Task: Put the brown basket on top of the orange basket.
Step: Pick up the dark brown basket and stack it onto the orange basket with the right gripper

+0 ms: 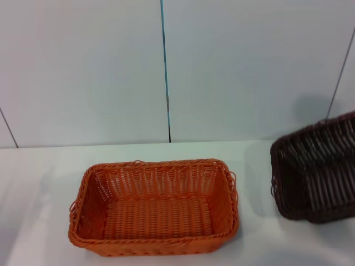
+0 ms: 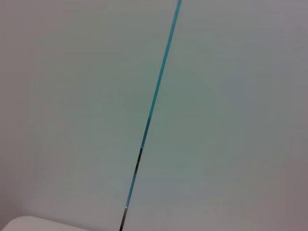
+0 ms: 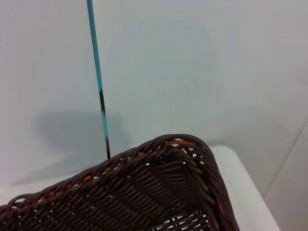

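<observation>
The orange basket (image 1: 154,208) stands empty and upright on the white table, in the middle of the head view. The brown basket (image 1: 319,174) is at the right edge of that view, tilted, with its right side raised and cut off by the frame. Its low left end is at the table. In the right wrist view the brown basket's braided rim and a corner (image 3: 159,192) fill the lower part, very close to the camera. Neither gripper shows in any view. The left wrist view shows the wall and a corner of the table.
The white table (image 1: 44,177) runs back to a pale wall with a blue vertical seam (image 1: 165,66). A gap of bare table lies between the two baskets. The table's corner shows in the right wrist view (image 3: 240,183).
</observation>
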### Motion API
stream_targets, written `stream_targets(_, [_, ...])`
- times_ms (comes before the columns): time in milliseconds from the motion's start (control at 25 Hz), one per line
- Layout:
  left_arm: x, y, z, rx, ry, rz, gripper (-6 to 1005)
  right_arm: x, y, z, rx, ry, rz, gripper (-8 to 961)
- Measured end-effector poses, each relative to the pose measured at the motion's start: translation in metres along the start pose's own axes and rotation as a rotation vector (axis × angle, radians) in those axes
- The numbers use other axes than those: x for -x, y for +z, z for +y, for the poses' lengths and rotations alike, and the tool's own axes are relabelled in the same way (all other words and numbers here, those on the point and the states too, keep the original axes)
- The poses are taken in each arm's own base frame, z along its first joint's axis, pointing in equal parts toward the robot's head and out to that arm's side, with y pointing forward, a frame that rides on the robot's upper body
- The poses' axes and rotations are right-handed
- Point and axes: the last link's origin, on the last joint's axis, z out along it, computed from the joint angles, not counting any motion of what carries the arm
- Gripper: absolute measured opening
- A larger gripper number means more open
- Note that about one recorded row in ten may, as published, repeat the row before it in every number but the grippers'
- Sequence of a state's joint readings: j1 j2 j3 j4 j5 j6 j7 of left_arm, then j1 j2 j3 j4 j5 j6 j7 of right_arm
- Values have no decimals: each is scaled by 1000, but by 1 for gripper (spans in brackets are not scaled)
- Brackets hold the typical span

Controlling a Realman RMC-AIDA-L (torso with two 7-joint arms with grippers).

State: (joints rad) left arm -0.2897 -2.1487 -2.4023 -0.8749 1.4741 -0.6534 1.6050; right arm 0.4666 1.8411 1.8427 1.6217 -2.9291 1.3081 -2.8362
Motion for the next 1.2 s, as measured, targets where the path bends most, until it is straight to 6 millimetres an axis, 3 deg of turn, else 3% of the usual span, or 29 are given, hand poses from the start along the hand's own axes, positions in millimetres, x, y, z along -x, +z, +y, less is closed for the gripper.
stream_targets(320, [3,-1,-2,-5,-3,-8,921,-22,-22,-1,-4,14,41,160])
stream_targets(800, [10,-1,-3,-14,7,-34,921,-44,-53,-46,-41,-65,-22,160])
stream_targets(960, [12,-1,-3,-14,5,-41,921,-49,-75,-55,-42,-84,-48,160])
stream_targets(1200, [20,-1,-5,-19,4,-68,921,-52,-117,-52,-20,-73,-85,160])
